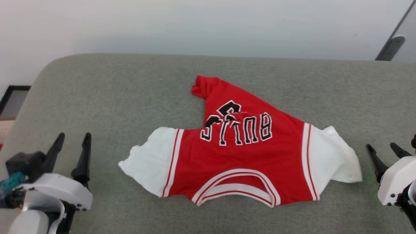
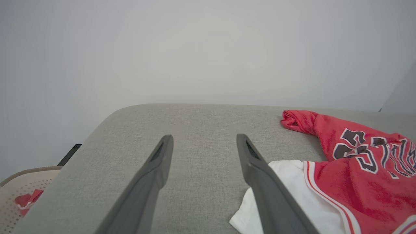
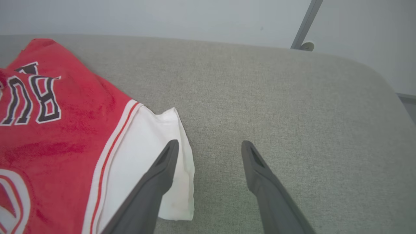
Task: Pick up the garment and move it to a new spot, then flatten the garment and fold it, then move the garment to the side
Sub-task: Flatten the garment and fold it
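The shirt is laid on the grey cushion between the 2 grippers. Its long axis runs sleeve to sleeve, left to right, and the collar is turned toward the robot, so the lettering is seen upside down. The hem is bunched into a peak pointing away, and some letters are creased and hard to read. The left gripper and right gripper are held spread and empty. A perforated basket, cut off at the edge, is caught in the left wrist view.

Spread jaws over grey cushion, garment at view's right.
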### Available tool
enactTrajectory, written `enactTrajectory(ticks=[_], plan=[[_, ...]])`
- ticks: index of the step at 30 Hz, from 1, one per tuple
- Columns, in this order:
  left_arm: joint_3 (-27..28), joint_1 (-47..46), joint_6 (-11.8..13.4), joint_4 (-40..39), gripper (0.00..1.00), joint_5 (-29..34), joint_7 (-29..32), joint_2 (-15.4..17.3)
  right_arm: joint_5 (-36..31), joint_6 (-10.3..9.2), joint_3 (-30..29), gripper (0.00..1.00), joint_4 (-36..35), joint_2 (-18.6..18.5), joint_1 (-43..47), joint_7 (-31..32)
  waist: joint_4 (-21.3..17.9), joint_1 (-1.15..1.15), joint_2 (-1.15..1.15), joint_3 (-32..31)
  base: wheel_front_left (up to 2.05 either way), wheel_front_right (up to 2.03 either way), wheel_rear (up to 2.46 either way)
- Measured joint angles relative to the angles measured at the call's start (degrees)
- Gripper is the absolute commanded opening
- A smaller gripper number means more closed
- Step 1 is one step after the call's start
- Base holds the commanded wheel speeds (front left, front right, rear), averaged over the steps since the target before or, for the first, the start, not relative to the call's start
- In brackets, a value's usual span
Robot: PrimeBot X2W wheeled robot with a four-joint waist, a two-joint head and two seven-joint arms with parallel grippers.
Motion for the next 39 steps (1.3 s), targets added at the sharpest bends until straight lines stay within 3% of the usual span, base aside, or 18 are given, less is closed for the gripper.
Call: enactTrajectory(ticks=[6, 13, 18, 23, 26, 35, 38, 39], plan=[[-2.89, -2.19, -1.98, 0.07, 1.0, -2.77, 9.66, 2.8, -4.2, 0.0, -1.83, 1.0, -6.35, 2.79, 2.44, -9.12, -2.52, 0.0, 0.0, -0.51, 0.0, 0.0, 0.0], [-6.31, -7.78, -3.27, 2.48, 1.0, -9.7, 25.12, 5.97, -8.12, 0.0, -3.41, 1.0, -10.11, 6.9, 3.0, -18.18, -5.46, 0.0, 0.0, -0.05, 0.0, 0.0, 0.0], [-8.73, -12.02, -3.49, 7.45, 1.0, -14.78, 38.74, 7.75, -9.65, 0.0, -3.47, 1.0, -11.41, 8.95, 2.72, -20.92, -7.28, 0.0, 0.0, 0.86, 0.0, 0.0, 0.0], [-11.92, -14.97, -2.59, 12.67, 1.0, -14.75, 50.07, 9.82, -10.13, 0.0, -3.55, 1.0, -11.91, 9.93, 2.01, -21.11, -8.85, 0.0, 0.0, 2.0, 0.0, 0.0, 0.0], [-13.08, -16.21, -2.3, 14.54, 1.0, -14.74, 53.88, 10.12, -10.16, 0.0, -3.65, 1.0, -12.25, 10.09, 1.48, -20.97, -9.62, 0.0, 0.0, 2.7, 0.0, 0.0, 0.0], [-15.71, -19.43, -2.4, 20.69, 1.0, -13.14, 56.22, 10.57, -10.17, 0.0, -4.3, 1.0, -13.29, 10.58, 0.79, -20.04, -10.84, 0.0, 0.0, 4.57, 0.0, 0.0, 0.0], [-16.21, -20.38, -2.45, 22.46, 0.7, -13.32, 57.18, 10.38, -9.85, 0.0, -4.09, 1.0, -13.66, 10.72, 0.76, -18.72, -10.97, 0.0, 0.0, 4.96, 0.0, 0.0, 0.0], [-16.0, -20.61, -2.45, 23.26, 0.45, -13.63, 57.17, 10.24, -9.34, 0.0, -3.74, 1.0, -13.72, 10.66, 0.76, -17.91, -10.96, 0.0, 0.0, 5.07, 0.0, 0.0, 0.0]])
